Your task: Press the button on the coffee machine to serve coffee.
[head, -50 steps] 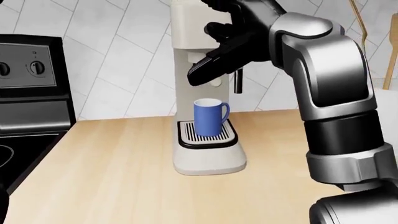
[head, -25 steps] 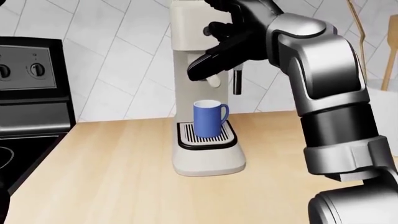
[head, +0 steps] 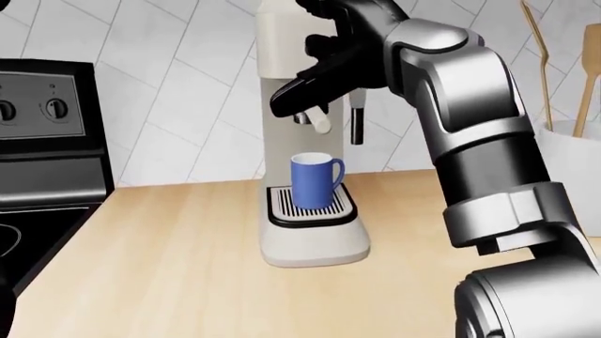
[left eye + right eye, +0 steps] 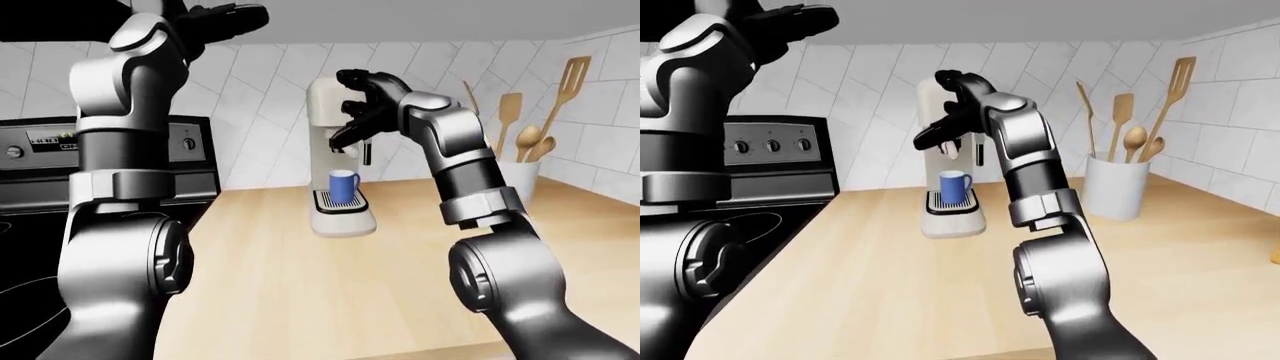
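Note:
A cream coffee machine (image 3: 282, 148) stands on the wooden counter, against the tiled wall. A blue mug (image 3: 315, 180) sits upright on its striped drip tray (image 3: 312, 211), under the spout. My right hand (image 3: 305, 63), black-fingered, is spread open against the machine's upper face, above the mug. One long finger (image 3: 287, 98) slants down to the left, just over the spout. The hand hides the button. My left hand (image 4: 232, 16) is raised high at the top left of the left-eye view, open and holding nothing.
A black stove (image 3: 47, 148) with knobs borders the counter (image 3: 169, 267) on the left. A white crock (image 4: 1115, 186) with wooden spatulas and spoons stands right of the machine. My right forearm (image 3: 479, 134) crosses the head view's right side.
My right hand has slid a little left and up across the machine's face. The view shifted slightly, and the crock's rim now shows at the right edge. The mug has not moved.

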{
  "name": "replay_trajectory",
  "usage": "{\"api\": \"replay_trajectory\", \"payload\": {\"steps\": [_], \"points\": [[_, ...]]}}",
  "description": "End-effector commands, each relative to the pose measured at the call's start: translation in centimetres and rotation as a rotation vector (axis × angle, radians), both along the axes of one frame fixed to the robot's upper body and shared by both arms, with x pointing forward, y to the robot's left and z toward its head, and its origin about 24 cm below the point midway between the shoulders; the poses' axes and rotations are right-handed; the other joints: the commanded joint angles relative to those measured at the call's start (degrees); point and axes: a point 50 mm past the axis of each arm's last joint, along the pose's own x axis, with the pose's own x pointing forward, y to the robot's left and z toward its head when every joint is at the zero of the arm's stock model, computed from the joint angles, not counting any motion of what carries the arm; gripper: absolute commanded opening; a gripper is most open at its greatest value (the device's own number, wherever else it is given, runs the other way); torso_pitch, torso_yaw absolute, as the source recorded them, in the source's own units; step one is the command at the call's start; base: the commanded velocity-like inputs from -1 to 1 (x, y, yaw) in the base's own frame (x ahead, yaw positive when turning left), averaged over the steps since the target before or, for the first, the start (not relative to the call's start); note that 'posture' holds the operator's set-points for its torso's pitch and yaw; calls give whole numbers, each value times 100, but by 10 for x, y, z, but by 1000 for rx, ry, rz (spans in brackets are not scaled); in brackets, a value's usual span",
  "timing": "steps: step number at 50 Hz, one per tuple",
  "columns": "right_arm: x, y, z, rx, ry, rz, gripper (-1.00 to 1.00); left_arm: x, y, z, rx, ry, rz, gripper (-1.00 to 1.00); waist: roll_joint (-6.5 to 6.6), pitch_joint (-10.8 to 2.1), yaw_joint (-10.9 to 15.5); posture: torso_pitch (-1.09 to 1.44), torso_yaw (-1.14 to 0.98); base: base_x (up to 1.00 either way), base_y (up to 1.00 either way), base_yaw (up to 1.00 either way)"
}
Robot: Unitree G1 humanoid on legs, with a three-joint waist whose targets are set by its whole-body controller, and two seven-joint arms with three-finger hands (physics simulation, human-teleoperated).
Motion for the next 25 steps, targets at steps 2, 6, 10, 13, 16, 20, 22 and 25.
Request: {"api": "replay_trajectory", "payload": {"steps": [2, 6, 10, 13, 16, 20, 22, 25], "points": [[1, 2, 26, 13, -107, 2, 100, -6, -2, 21, -1, -84, -5, 100, 19, 0, -1, -79, 0, 0, 0, 0], [4, 1, 24, 16, -105, -6, 100, -6, -1, 21, -2, -85, -4, 100, 24, -6, -5, -79, 0, 0, 0, 0], [6, 1, 22, 18, -102, -9, 100, -6, -1, 20, -2, -84, -4, 100, 25, -8, -7, -79, 0, 0, 0, 0], [6, 0, 21, 18, -97, -17, 100, -7, -1, 21, -4, -84, -4, 100, 25, -7, -6, -79, 0, 0, 0, 0], [7, -2, 18, 16, -93, -19, 100, -7, -2, 22, -4, -85, -5, 100, 21, -8, -3, -79, 0, 0, 0, 0], [8, -1, 20, 18, -93, -19, 100, -6, -2, 22, -4, -86, -6, 100, 19, -12, -2, -79, 0, 0, 0, 0], [8, 0, 21, 20, -94, -19, 100, -6, -2, 22, -4, -88, -7, 100, 22, -13, -3, -79, 0, 0, 0, 0], [10, 1, 18, 19, -92, -17, 100, -6, -3, 22, -6, -87, -7, 100, 27, -14, -3, -79, 0, 0, 0, 0]]}}
